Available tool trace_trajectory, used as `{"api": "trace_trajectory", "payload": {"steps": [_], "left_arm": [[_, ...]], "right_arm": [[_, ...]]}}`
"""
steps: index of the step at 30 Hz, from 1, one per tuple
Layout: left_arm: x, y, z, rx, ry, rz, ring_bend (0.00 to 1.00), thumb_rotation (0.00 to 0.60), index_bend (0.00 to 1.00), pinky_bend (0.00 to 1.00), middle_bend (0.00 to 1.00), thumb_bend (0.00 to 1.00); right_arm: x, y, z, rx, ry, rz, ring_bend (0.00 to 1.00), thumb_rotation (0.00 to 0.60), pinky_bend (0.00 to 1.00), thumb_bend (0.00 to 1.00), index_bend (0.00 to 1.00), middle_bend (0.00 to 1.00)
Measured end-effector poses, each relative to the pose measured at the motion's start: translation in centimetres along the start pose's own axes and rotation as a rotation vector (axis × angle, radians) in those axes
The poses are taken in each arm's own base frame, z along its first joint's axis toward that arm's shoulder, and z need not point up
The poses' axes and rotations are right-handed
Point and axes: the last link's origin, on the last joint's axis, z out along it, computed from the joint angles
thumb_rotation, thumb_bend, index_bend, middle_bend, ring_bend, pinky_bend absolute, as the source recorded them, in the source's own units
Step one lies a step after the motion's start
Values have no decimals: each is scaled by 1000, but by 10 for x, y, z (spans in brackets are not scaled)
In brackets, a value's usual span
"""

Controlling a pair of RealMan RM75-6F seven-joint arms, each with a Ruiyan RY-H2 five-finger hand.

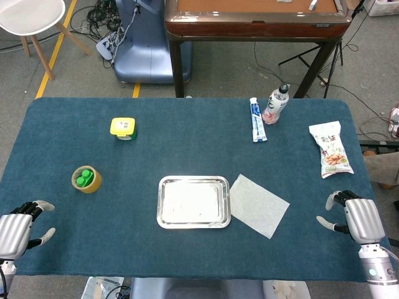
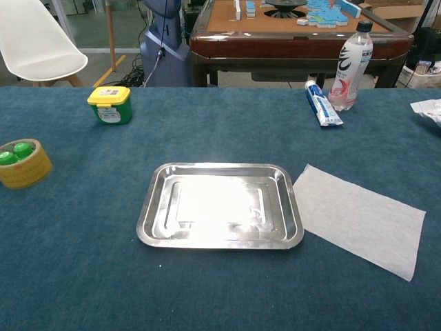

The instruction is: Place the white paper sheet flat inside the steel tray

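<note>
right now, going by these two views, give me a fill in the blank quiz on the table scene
1. The white paper sheet lies on the cloth, ____ the steel tray.
2. The tub with a green base has a ____ lid.
3. The toothpaste tube lies beside a ____.
4. Both the left hand and right hand hold ____.

Missing words: outside; yellow; bottle; nothing

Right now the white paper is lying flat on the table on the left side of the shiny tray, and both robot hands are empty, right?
Almost. The white paper lies flat on the table on the right side of the shiny tray, not the left; the head view shows it, and the chest view agrees. The rest is right: the left hand and the right hand are both empty.
</note>
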Motion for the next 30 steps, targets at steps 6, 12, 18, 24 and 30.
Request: {"api": "trace_trajectory", "payload": {"steps": [6,12,18,24,30], "left_arm": [[3,-3,-3,16,9,3,322,600,397,454,372,190],[2,-4,-6,19,3,9,322,600,397,454,373,191],[3,-4,-8,28,10,9,322,600,398,455,374,191],[4,-4,-8,22,27,4,306,600,401,455,374,190],[5,-4,-8,21,38,-1,294,600,404,455,373,190]], "right_arm": [[-4,-2,3,12,-15,3,439,600,626,107,623,570],[-7,-4,5,28,-33,9,493,600,647,81,623,623],[-12,-7,5,59,-59,-32,714,600,980,0,623,835],[-15,-18,3,119,-60,-44,936,600,1000,0,623,1000],[-24,-21,3,165,-101,-56,1000,600,1000,0,623,1000]]}}
